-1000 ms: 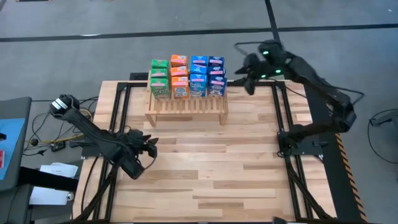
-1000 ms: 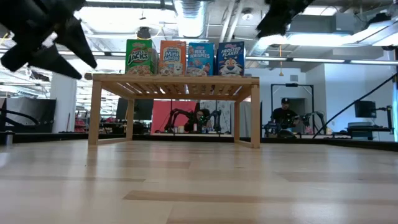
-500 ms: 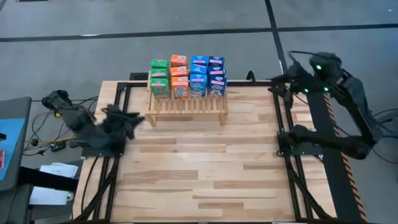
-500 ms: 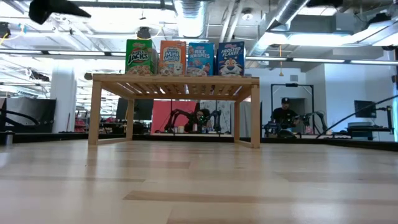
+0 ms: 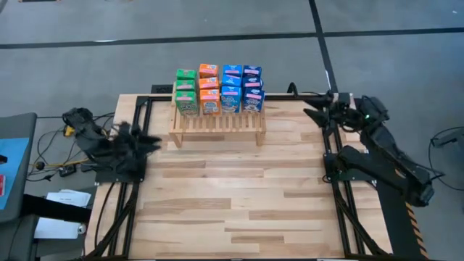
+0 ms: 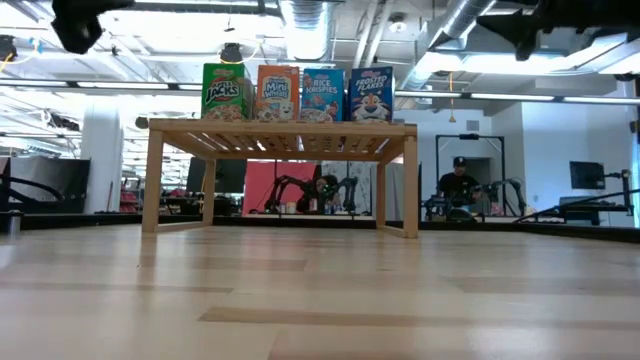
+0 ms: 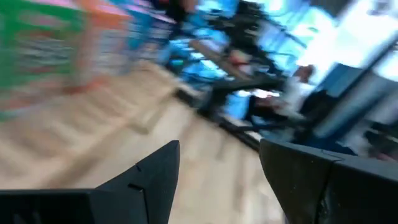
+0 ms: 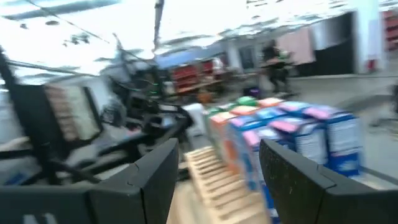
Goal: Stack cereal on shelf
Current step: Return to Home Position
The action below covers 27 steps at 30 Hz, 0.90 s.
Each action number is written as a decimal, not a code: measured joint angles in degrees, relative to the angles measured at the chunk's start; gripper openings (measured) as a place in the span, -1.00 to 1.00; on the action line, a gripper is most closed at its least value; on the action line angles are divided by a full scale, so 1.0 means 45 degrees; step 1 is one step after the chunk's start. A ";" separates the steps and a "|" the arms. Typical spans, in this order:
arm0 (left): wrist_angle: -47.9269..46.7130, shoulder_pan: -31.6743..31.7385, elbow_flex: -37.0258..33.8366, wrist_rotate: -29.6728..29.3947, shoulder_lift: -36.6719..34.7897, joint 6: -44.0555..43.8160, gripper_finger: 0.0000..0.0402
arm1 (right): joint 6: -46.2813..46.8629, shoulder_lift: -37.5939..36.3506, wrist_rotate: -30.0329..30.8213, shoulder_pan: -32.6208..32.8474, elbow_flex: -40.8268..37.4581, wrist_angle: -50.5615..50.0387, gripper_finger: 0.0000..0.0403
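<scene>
1. Surface: light-wood table [image 5: 239, 188], dark frame rails at both sides; grey floor beyond. Low view: workshop bkgd w/ ceiling ducts and a person [image 6: 458, 185] far behind.
2. Shelf [image 5: 217, 125]: slatted wood rack at table's far edge, centre-left. Front slats bare.
3. Cereal [image 5: 219, 90]: all boxes stood upright on rear part of shelf top, in 4 touching columns, L to R: green, orange, blue, blue.
4. Left gripper [image 5: 147, 139]: at table's left edge, near shelf's left leg, not touching. Below and left of cereal, apart from it. Fingers [image 7: 155, 171] spread, nothing between.
5. Right gripper [image 5: 313, 112]: by table's far right corner, well apart from shelf and cereal, pointing toward them. Fingers [image 8: 152, 171] spread, nothing held.
6. Print legible in low view, front row: "JACKS" on green box [image 6: 225, 93]; "Mini Wheats" on orange box [image 6: 278, 93]; "Rice Krispies" on blue box [image 6: 322, 95]; "Frosted Flakes" on darker blue box [image 6: 371, 94].
</scene>
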 joint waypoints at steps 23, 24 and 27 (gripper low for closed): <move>1.0102 -0.0158 -0.7902 0.6539 -0.2051 0.4770 0.05 | 0.0500 0.2057 0.5194 0.6037 -0.6803 0.9381 0.24; 1.0063 -0.0162 -0.7902 0.6771 -0.2056 0.4823 0.05 | 0.0303 0.2225 0.5356 0.6335 -0.6958 0.9857 0.24; 0.9647 -0.0162 -0.7909 0.7070 -0.2063 0.4849 0.05 | -0.0410 0.2704 0.6025 0.7213 -0.7238 1.0739 0.24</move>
